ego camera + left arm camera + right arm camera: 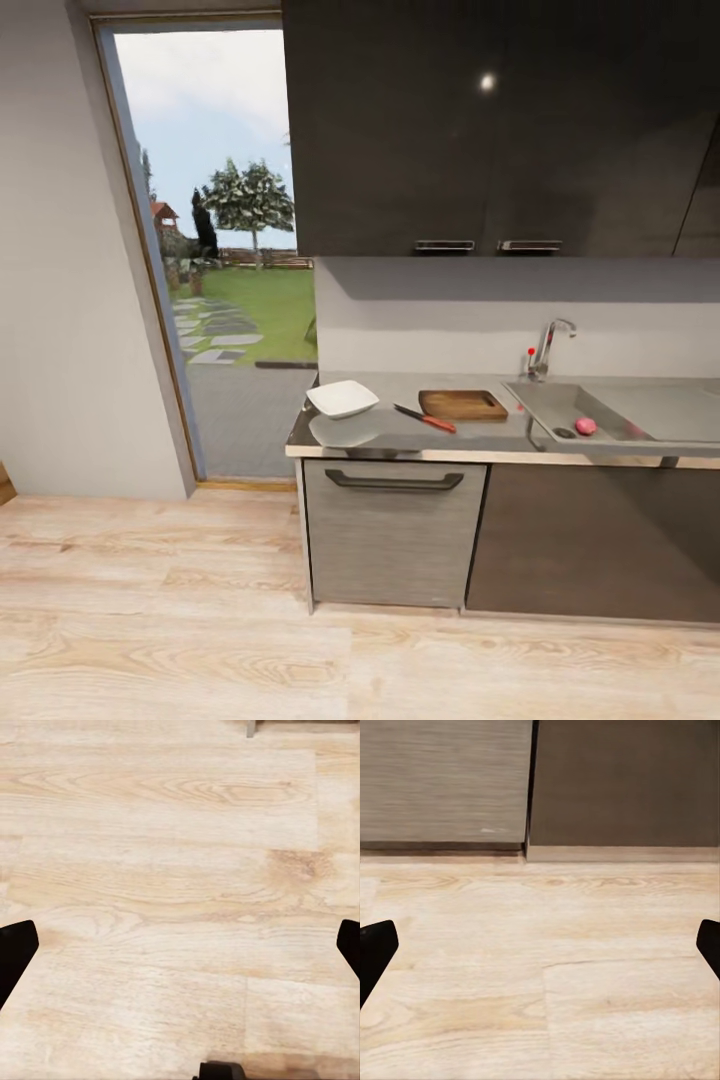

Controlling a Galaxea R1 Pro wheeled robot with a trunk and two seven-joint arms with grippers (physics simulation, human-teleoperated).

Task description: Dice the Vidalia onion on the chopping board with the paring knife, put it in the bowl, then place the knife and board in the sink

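Onion seated in sink, knife laid between bowl and board, left gripper and right gripper fingers spread apart.

White bowl, brown chopping board, red-handled paring knife, pink Vidalia onion.

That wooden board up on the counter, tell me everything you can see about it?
The chopping board is a rectangular brown wooden slab with rounded corners and a slightly raised, darker rim. It lies flat on the grey countertop, its long side along the counter's length. Nothing rests on it. The paring knife lies just beside its left end, the sink begins near its right end, and the white bowl sits farther left. Grain and any handle hole are too small to make out.
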